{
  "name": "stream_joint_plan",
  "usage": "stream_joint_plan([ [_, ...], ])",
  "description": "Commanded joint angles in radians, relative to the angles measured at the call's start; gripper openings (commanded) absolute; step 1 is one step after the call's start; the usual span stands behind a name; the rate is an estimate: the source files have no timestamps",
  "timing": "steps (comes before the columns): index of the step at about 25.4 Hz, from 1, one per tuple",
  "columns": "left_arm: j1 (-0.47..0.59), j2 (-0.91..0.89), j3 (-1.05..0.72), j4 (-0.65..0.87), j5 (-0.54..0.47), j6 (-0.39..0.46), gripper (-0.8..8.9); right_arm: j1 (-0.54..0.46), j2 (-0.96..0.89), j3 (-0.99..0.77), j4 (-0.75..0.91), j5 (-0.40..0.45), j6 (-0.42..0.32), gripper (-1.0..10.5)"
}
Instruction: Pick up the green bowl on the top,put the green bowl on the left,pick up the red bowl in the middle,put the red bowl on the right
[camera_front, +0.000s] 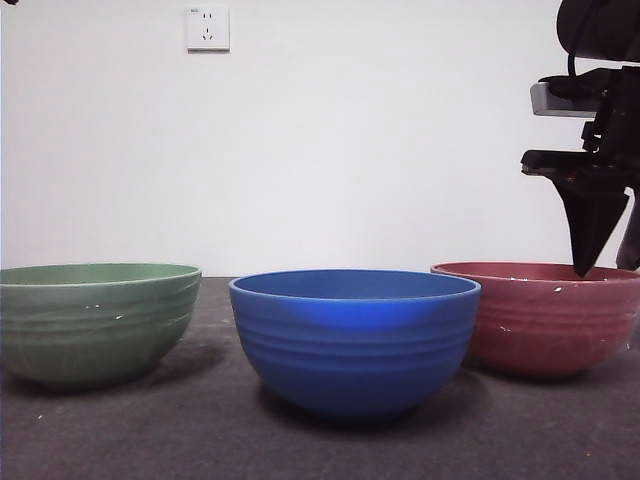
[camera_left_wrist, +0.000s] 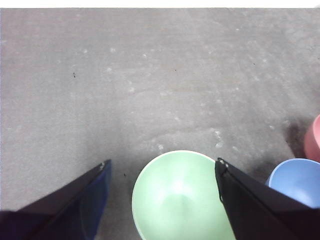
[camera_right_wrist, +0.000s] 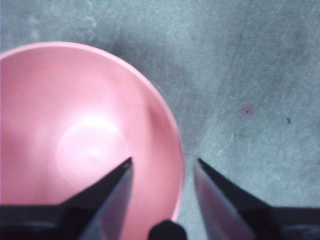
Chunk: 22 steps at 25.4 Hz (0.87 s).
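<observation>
The green bowl (camera_front: 95, 320) stands upright on the table at the left. It also shows in the left wrist view (camera_left_wrist: 180, 200), below my left gripper (camera_left_wrist: 163, 162), which is open, empty and high above it. The red bowl (camera_front: 545, 315) stands upright at the right. My right gripper (camera_front: 605, 268) hangs just above its far-right rim. In the right wrist view the right gripper (camera_right_wrist: 164, 160) is open, with one jaw over the inside of the red bowl (camera_right_wrist: 75, 135) and the other outside the rim. It holds nothing.
A deep blue bowl (camera_front: 355, 340) stands in the middle, nearest the camera, between the other two; it also shows in the left wrist view (camera_left_wrist: 295, 180). The table (camera_front: 220, 440) is dark grey. A white wall with a socket (camera_front: 207, 28) is behind.
</observation>
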Motion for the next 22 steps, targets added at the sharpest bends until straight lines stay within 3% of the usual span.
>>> stream_joint_plan([
  [1,0.001,-0.001,-0.007,0.011,0.009,-0.01,3.45,0.01,-0.072,-0.005,0.025,-0.018,0.01,2.2],
  [4,0.001,-0.001,-0.007,0.013,0.008,-0.005,3.44,0.036,-0.241,-0.005,0.1,-0.112,0.019,2.2],
  [6,0.001,-0.001,-0.007,0.019,0.006,0.003,2.97,0.055,-0.369,-0.005,0.167,-0.123,0.026,2.0],
  [8,0.001,-0.002,-0.007,0.021,0.004,0.032,-0.31,0.077,-0.49,-0.005,0.206,-0.117,0.019,-0.1],
  [11,0.001,-0.005,-0.01,0.019,0.005,0.058,-0.08,0.093,-0.658,-0.029,0.211,-0.016,-0.026,-0.1],
  [17,0.0,-0.2,-0.181,0.123,0.004,0.071,-0.08,0.094,-0.99,-0.309,0.311,0.007,-0.047,-0.1],
  [19,0.0,-0.253,-0.239,0.156,0.005,0.071,-0.08,0.094,-1.043,-0.36,0.324,0.006,-0.031,-0.1],
  [22,0.0,-0.284,-0.285,0.165,0.004,0.065,-0.04,0.094,-1.067,-0.385,0.312,0.01,0.053,0.0],
])
